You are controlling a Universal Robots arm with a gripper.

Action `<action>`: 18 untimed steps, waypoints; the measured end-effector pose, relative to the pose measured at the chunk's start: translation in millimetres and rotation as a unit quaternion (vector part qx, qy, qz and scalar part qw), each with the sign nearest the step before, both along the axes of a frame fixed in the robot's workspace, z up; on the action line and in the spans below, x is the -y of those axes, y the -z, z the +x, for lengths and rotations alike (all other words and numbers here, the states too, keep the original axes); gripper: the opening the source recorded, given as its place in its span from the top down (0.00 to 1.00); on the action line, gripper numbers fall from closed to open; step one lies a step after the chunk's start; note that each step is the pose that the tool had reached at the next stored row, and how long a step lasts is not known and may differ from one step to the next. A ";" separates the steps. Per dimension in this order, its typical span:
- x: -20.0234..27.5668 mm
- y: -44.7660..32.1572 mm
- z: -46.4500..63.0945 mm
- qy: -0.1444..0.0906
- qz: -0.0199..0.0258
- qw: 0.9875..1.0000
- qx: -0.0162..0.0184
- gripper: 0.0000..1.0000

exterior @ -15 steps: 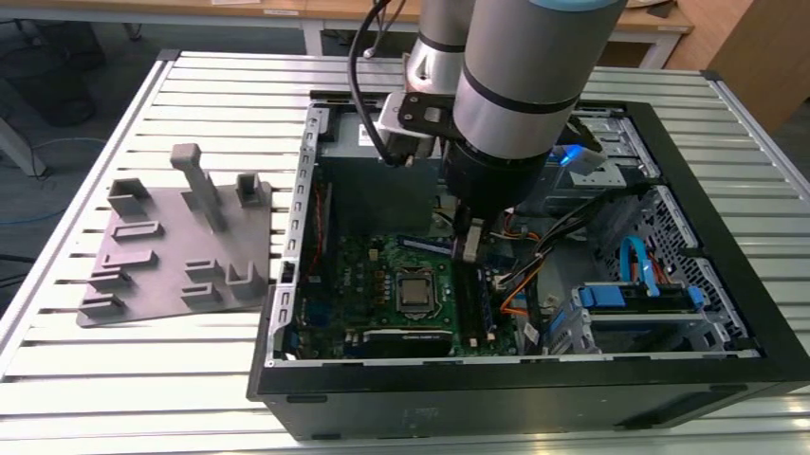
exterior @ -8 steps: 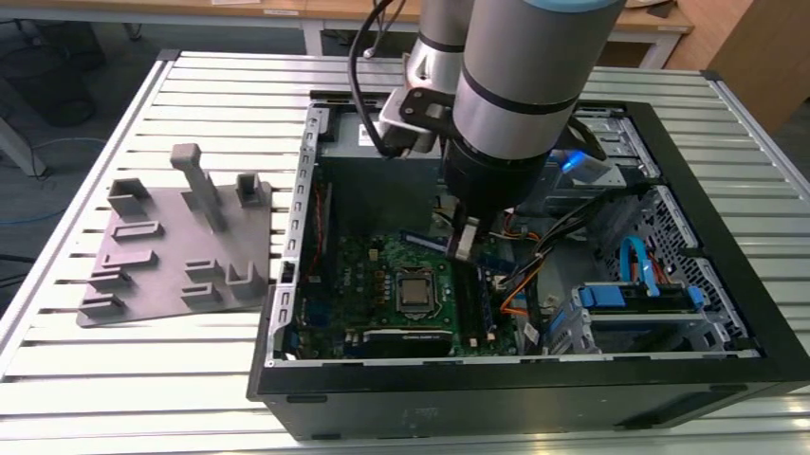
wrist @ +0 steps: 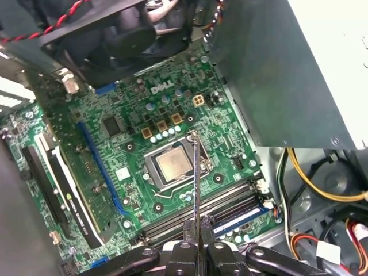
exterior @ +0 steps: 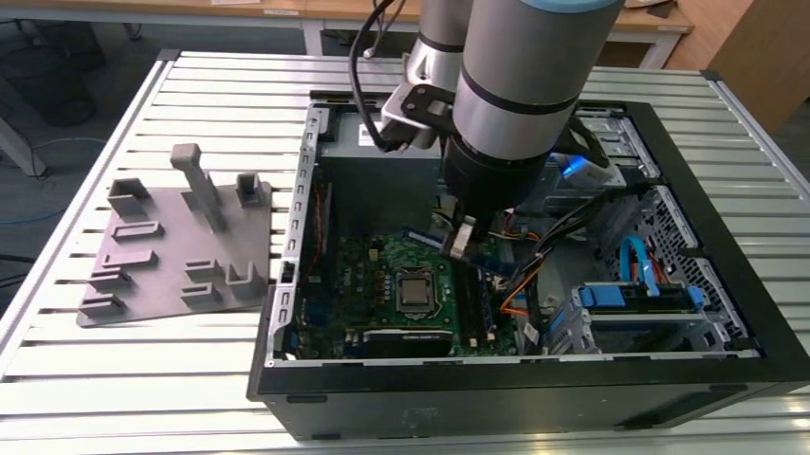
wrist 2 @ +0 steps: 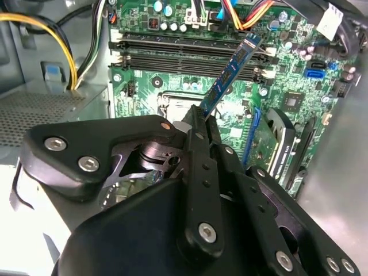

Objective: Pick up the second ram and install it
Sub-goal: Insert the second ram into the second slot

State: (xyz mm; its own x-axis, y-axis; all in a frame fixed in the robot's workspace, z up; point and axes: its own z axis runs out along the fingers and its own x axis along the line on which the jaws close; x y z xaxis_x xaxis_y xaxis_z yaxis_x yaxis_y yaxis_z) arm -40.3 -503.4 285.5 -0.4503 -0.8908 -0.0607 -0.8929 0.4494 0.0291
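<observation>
My gripper (exterior: pixel 458 248) hangs inside the open computer case (exterior: pixel 506 389), above the green motherboard (exterior: pixel 379 261). It is shut on the second ram (wrist 2: pixel 230 72), a thin dark blue strip gripped near its middle. One end of the strip reaches out over the black memory slots (wrist 2: pixel 190 54). In the first wrist view the ram (wrist: pixel 195 172) appears edge-on as a thin line rising from the shut fingers (wrist: pixel 187 244), above the slots (wrist: pixel 218 204) and the processor (wrist: pixel 172 164). One slot holds a module with a pale label (wrist: pixel 241 217). The held ram is not touching the slots.
A grey fixture tray (exterior: pixel 177 246) with upright posts lies on the slatted table at the exterior view's left. Inside the case are an expansion card (wrist: pixel 69 190), the grey power supply box (wrist: pixel 287 69), bundled cables (exterior: pixel 532 256) and blue drive brackets (exterior: pixel 639 294).
</observation>
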 end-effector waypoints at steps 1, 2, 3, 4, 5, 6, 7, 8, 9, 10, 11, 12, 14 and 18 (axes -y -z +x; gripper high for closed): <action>0.0 0.0 0.0 0.005 0.000 1.000 0.000 0.86; 0.0 0.0 0.0 0.010 0.000 1.000 0.000 0.86; 0.0 0.1 0.0 0.015 0.000 1.000 0.000 0.86; 0.0 0.1 0.0 0.021 0.000 1.000 0.000 0.86; 0.0 0.1 0.0 0.026 0.000 1.000 0.000 0.86; 0.0 0.1 0.0 0.032 0.000 1.000 0.000 0.86; 0.0 0.1 0.0 0.037 0.000 0.999 0.000 0.86; 0.0 0.1 0.0 0.042 0.000 0.999 0.000 0.86; 0.0 0.2 0.0 0.048 0.000 0.999 0.000 0.86; 0.0 0.2 0.0 0.053 0.000 0.999 0.000 0.86; 0.0 0.2 0.0 0.058 0.000 0.998 0.000 0.86; 0.0 0.2 0.0 0.063 0.000 0.998 0.000 0.86; 0.0 0.3 0.0 0.074 0.000 0.997 0.000 0.86; 0.0 0.4 0.0 0.096 0.000 0.995 0.000 0.86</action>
State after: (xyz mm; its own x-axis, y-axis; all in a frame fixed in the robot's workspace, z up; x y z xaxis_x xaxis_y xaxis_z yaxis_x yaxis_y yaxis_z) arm -40.4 -503.4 285.0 -0.6127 -0.7880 -0.0606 -0.7902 0.6122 0.0291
